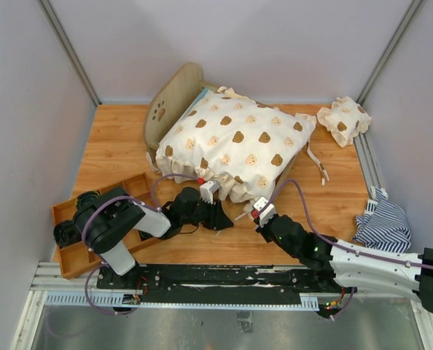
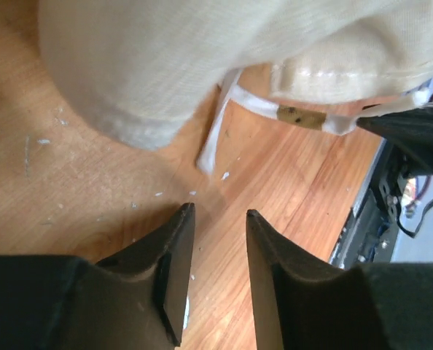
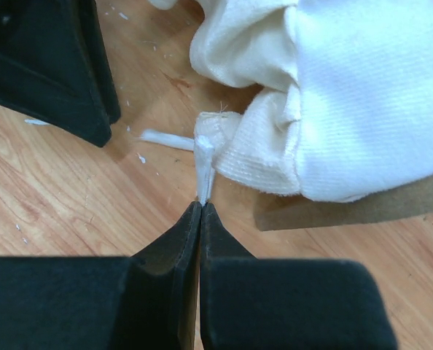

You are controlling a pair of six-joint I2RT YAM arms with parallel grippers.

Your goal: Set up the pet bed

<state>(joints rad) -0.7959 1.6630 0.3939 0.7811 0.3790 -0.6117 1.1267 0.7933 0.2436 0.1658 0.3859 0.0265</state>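
The pet bed stands at the back of the table, its arched plywood headboard (image 1: 174, 98) with the paw cutout showing. A cream bear-print cover (image 1: 235, 142) (image 2: 165, 58) (image 3: 348, 95) lies over the bed and hides the mattress. My right gripper (image 1: 254, 211) (image 3: 202, 205) is shut on a white tie string (image 3: 204, 164) at the cover's near corner. A plywood edge of the bed (image 3: 348, 211) shows under that corner. My left gripper (image 1: 220, 215) (image 2: 218, 211) hovers open over bare wood just left of it, with nothing between its fingers. Another tie string (image 2: 216, 131) hangs ahead of it.
A small bear-print pillow (image 1: 344, 120) lies at the back right. A crumpled blue-and-white striped cloth (image 1: 384, 222) sits at the right edge. A wooden compartment tray (image 1: 67, 211) is at the near left beside the left arm. Walls enclose the table.
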